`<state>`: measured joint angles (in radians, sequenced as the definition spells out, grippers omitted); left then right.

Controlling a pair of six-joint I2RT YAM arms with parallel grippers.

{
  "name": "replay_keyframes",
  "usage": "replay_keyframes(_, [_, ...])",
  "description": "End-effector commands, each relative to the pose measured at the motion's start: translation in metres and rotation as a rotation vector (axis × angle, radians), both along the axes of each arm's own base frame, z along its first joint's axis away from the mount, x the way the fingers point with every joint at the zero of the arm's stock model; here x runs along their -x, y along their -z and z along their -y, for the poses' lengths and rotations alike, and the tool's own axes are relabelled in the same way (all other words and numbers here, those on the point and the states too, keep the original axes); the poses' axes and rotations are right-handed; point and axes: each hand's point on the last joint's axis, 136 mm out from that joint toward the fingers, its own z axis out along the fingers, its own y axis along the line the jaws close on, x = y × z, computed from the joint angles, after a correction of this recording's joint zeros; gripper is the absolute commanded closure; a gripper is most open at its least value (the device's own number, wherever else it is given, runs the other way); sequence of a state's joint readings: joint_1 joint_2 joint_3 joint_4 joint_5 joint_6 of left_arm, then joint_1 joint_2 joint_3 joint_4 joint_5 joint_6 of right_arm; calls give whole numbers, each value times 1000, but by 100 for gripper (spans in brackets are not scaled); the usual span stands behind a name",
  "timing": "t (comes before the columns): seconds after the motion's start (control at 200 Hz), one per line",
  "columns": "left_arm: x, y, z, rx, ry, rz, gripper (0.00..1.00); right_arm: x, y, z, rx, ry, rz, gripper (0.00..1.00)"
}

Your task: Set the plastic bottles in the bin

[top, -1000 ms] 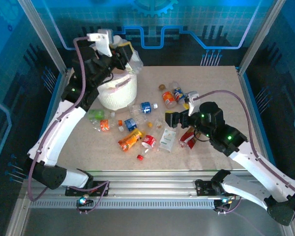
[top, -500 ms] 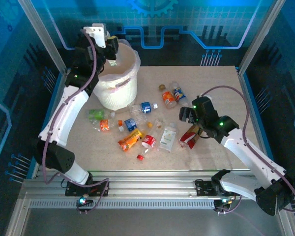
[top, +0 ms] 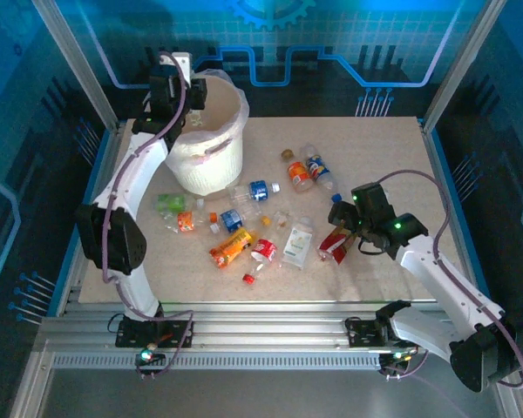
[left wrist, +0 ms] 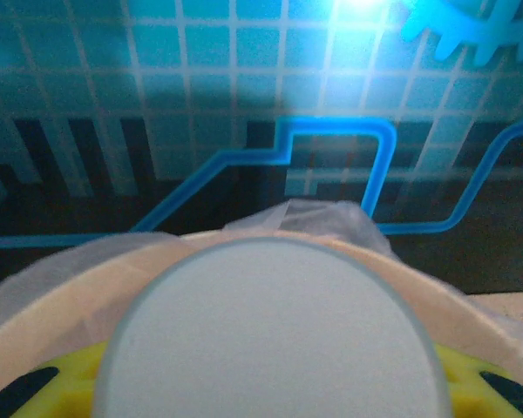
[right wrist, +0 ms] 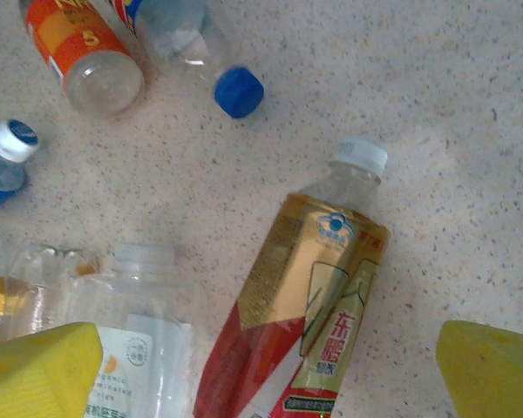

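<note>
Top external view: the left gripper point(top: 192, 94) hangs over the far rim of the bin point(top: 211, 161). In the left wrist view its jaws stand narrow around a pale round object point(left wrist: 270, 335), probably the end of a bottle, with the bin's lined rim directly beyond. What the bin already holds cannot be told.

Most of the task is judged outstanding. About ten plastic bottles point(top: 258, 189) lie scattered on the counter point(top: 383, 157), all outside the bin:
- a green one point(top: 168, 202) and small orange pieces just in front of the bin;
- blue-labelled, orange and clear ones to the right of the bin and nearer the arms;
- two more, orange-labelled point(top: 298, 176) and blue-capped point(top: 318, 167), well to the right of the bin.

Farthest right of the bin, the right gripper point(top: 338, 216) hovers with jaws spread wide and empty above a red-and-gold labelled bottle point(right wrist: 314, 322), which lies flat between its yellow fingers point(right wrist: 39, 366). Judgement: this bottle is the next pick.
</note>
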<state>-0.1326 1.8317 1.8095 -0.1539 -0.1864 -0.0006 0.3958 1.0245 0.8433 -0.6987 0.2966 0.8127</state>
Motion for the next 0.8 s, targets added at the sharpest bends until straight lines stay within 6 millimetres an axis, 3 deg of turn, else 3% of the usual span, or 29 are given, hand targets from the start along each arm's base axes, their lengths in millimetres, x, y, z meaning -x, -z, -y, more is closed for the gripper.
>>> replay_keyframes(0.0, [-7, -4, 0, 12, 8, 15, 77, 8, 10, 2, -37, 38, -38, 0])
replay_keyframes(0.35, [-18, 47, 1, 25, 2, -92, 59, 10, 39, -7, -99, 69, -121, 0])
replay_keyframes(0.565, [-18, 58, 2, 31, 4, -116, 45, 17, 58, -6, -105, 107, -187, 0])
replay_keyframes(0.705, [-16, 56, 3, 41, 7, -116, 29, 22, 69, -6, -112, 118, -214, 0])
replay_keyframes(0.79, [-15, 53, 3, 49, 11, -113, 25, 23, 73, -7, -120, 117, -222, 0])
